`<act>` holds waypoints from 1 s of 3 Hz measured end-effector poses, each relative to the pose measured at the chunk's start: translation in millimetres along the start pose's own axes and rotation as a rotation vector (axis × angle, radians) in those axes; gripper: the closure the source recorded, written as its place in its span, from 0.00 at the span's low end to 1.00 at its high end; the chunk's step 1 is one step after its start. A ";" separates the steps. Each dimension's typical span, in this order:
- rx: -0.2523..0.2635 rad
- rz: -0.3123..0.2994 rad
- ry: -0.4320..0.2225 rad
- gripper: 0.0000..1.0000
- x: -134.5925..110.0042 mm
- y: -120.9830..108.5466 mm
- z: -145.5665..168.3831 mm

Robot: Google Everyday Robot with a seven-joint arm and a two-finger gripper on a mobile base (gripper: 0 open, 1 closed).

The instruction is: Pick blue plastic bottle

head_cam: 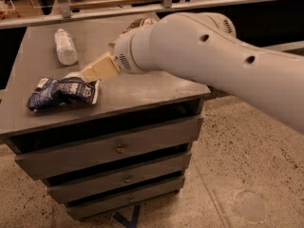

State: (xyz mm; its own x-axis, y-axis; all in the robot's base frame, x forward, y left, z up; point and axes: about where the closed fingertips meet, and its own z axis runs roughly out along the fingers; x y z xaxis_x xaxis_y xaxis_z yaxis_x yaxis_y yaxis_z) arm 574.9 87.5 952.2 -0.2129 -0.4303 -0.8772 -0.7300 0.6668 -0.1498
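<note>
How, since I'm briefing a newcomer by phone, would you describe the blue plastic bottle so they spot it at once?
On top of the grey drawer cabinet, the blue plastic bottle lies on its side near the far left corner. The gripper hovers nearer the front, beside the dark blue snack bag. Unlike that crumpled bag, the bottle is clear and cylindrical.
</note>
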 end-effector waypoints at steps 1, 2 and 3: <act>0.057 -0.019 -0.006 0.00 -0.7 -6.0 10.6; 0.097 -0.020 -0.034 0.00 -9.8 -19.3 30.1; 0.130 -0.012 -0.057 0.00 -20.8 -34.1 48.2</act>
State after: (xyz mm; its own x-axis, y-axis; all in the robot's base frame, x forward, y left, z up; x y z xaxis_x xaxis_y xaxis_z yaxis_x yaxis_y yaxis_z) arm 635.4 103.1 953.5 -0.1649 -0.4062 -0.8988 -0.6410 0.7367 -0.2154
